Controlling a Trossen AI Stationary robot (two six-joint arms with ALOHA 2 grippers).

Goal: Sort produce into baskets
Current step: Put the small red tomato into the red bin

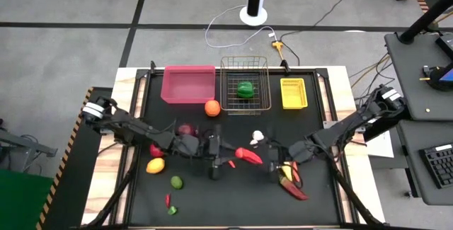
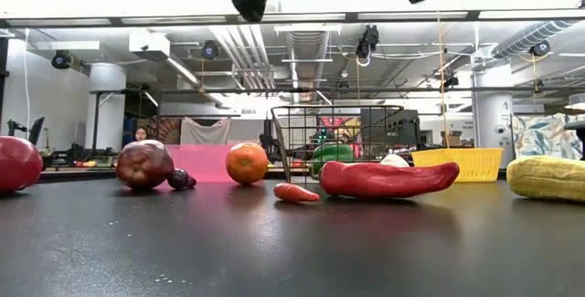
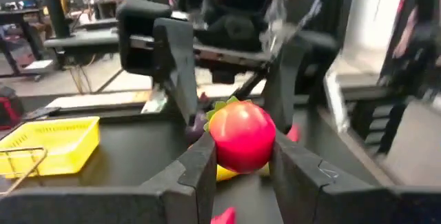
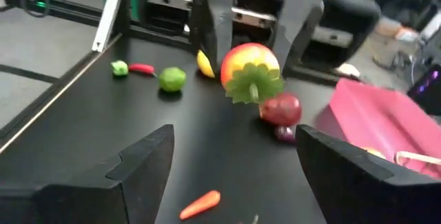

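Presently 3 baskets (image 1: 188, 83) stand, 1 green pepper (image 1: 245, 89) inside.

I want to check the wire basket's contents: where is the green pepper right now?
In the high view, the green pepper lies alone inside the wire-mesh basket, which stands at the table's far edge between the pink bin and the yellow bin.

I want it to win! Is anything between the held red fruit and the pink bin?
The orange and an onion lie on the table before the pink bin. The left gripper holds the red fruit raised, so it can probably pass above.
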